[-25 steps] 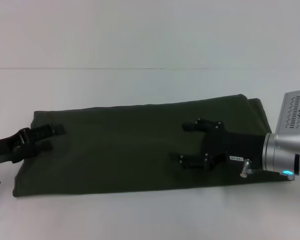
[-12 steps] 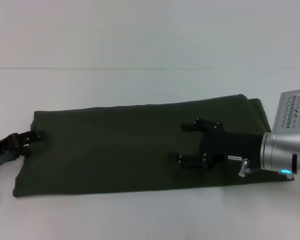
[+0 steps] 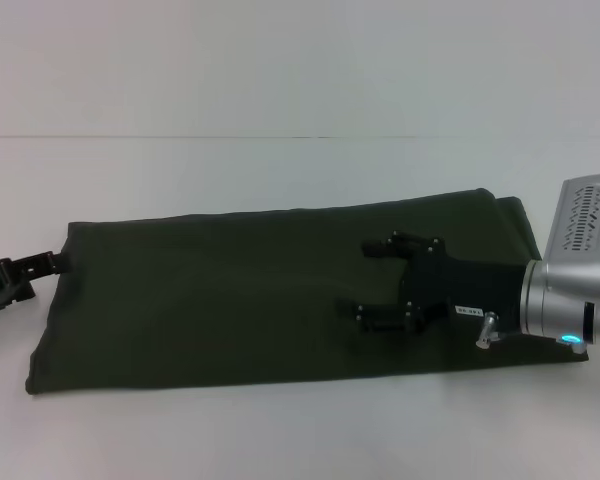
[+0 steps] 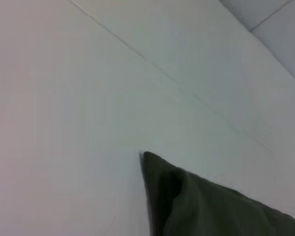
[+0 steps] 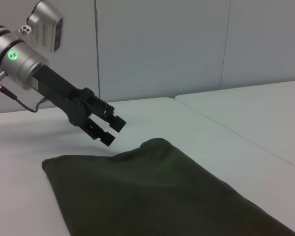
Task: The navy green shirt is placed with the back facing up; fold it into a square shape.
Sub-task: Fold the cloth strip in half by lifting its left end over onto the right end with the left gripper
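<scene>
- Right gripper (image 3: 372, 280), fingers spread apart, hovering over right half of navy green shirt (image 3: 230, 300), arm reaching in from right.
- Left gripper (image 3: 42, 266), fingers parted, just off shirt's left edge.
- Shirt folded into long band, lying left-to-right on white table (image 3: 280, 170); bare surface all round.

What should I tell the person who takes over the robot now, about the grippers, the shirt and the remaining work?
Left gripper: open, empty, at the shirt's left edge, seen above the table in the right wrist view.
Right gripper: open, empty, over the right half of the shirt.
Shirt: lies flat on the white table as a long rectangle, plain side up, sleeves already folded in.
Done: folded into a long band.
Left: fold it across its length into a square.
</scene>
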`<action>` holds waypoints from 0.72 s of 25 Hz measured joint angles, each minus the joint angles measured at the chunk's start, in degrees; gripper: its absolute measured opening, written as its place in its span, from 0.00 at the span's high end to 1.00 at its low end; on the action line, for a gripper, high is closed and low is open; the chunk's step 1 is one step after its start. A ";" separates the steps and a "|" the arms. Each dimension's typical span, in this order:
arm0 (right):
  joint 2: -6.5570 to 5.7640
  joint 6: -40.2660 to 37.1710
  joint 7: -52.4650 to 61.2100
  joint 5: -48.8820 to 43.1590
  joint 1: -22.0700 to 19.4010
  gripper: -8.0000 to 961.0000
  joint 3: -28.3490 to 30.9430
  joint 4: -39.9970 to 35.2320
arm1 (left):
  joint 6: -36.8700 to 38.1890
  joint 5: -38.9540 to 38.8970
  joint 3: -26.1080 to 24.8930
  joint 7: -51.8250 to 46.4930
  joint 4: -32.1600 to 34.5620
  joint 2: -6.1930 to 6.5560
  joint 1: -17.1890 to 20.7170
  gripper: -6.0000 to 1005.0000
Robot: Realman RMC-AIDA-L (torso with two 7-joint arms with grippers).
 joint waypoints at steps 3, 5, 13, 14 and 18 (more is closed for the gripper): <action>0.00 0.06 -0.04 0.00 0.05 0.05 0.00 -0.01 | 0.40 2.16 -0.14 -0.03 0.93 0.09 0.07 0.14; 0.00 0.06 -0.06 0.00 0.05 0.05 0.00 0.00 | 0.08 2.92 -0.01 -0.03 1.03 0.03 0.08 0.14; 0.00 0.14 -0.12 0.00 0.19 0.05 0.06 0.06 | -0.45 3.29 0.16 0.48 0.67 -0.38 0.03 0.13; 0.00 0.14 -0.12 0.00 0.19 0.05 0.09 0.06 | -0.49 3.29 0.17 0.51 0.65 -0.40 0.02 0.13; 0.00 0.19 -0.15 0.01 0.19 0.05 0.10 0.07 | -0.95 3.30 0.17 0.64 0.55 -0.57 0.00 0.13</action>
